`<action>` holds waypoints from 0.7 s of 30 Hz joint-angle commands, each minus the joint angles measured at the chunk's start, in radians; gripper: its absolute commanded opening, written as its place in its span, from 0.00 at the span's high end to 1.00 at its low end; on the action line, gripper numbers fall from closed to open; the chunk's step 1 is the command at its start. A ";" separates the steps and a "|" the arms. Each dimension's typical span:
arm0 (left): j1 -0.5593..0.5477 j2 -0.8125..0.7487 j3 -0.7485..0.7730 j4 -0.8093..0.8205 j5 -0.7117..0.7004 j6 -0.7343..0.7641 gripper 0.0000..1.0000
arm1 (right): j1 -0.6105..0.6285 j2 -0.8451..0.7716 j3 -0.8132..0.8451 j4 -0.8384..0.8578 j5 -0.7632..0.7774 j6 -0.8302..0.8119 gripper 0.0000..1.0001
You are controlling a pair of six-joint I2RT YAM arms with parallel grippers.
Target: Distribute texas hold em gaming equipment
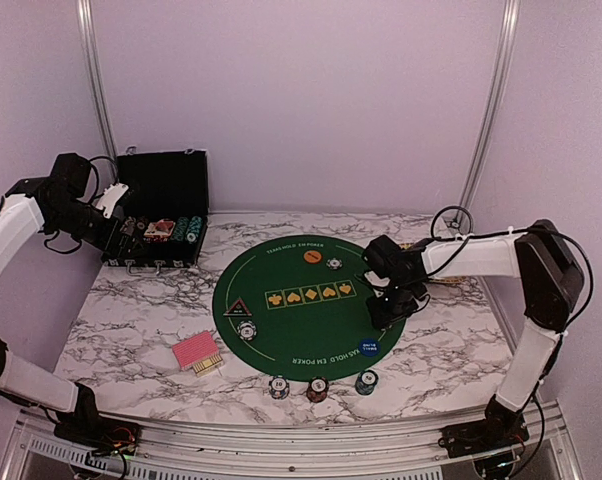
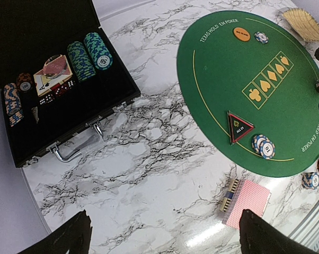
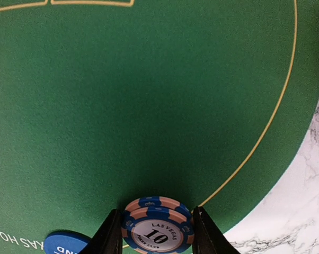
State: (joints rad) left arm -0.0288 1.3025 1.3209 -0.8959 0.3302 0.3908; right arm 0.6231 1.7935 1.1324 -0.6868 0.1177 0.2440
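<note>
Marble, white with dark veins, covers the table (image 1: pixel 131 330), and a round green felt mat (image 1: pixel 311 322) lies at its middle. At the back left stands a black case (image 1: pixel 166 185) with its lid up. Inside it, rows of teal chips (image 2: pixel 90 55) lie beside more cards, dice and a few other chips.

The left claw (image 2: pixel 167 241) hangs above bare marble in front of the case, its fingers spread wide and holding nothing. The right claw (image 3: pixel 157 235) is low over the right side of the mat. It is clenched on a small stack of blue-and-peach chips (image 3: pixel 157 230) marked 10, just inside the yellow line and near the blue button (image 3: pixel 64 244). I cannot tell whether the stack touches the felt.

A pack of red-backed cards (image 1: pixel 197 351) lies on the marble off the mat's near left edge. A tan woven tray (image 2: pixel 304 24) sits beyond the mat's far right side.

On the mat, the black triangular button (image 1: pixel 234 307) lies at the left with a few chips (image 1: pixel 245 330) just beside it. The orange button (image 1: pixel 312 256) lies at the far edge, one chip (image 1: pixel 334 263) next to it. Three separate chip piles sit on the marble along the near edge: a pale one (image 1: pixel 279 386), a dark red one (image 1: pixel 317 389) and a teal one (image 1: pixel 367 381).
</note>
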 commanded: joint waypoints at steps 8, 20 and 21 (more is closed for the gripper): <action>0.003 -0.002 0.013 -0.029 0.005 0.011 0.01 | -0.010 -0.013 -0.052 0.033 -0.012 0.009 0.75; 0.002 -0.001 0.021 -0.031 0.007 0.008 0.01 | 0.006 -0.086 0.034 -0.046 0.045 0.016 0.27; 0.002 0.000 0.020 -0.033 0.007 0.008 0.01 | 0.017 -0.096 0.049 -0.062 0.055 0.017 0.26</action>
State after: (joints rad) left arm -0.0288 1.3025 1.3212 -0.8974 0.3309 0.3904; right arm 0.6186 1.7668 1.1053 -0.6891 0.1345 0.2550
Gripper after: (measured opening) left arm 0.989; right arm 0.728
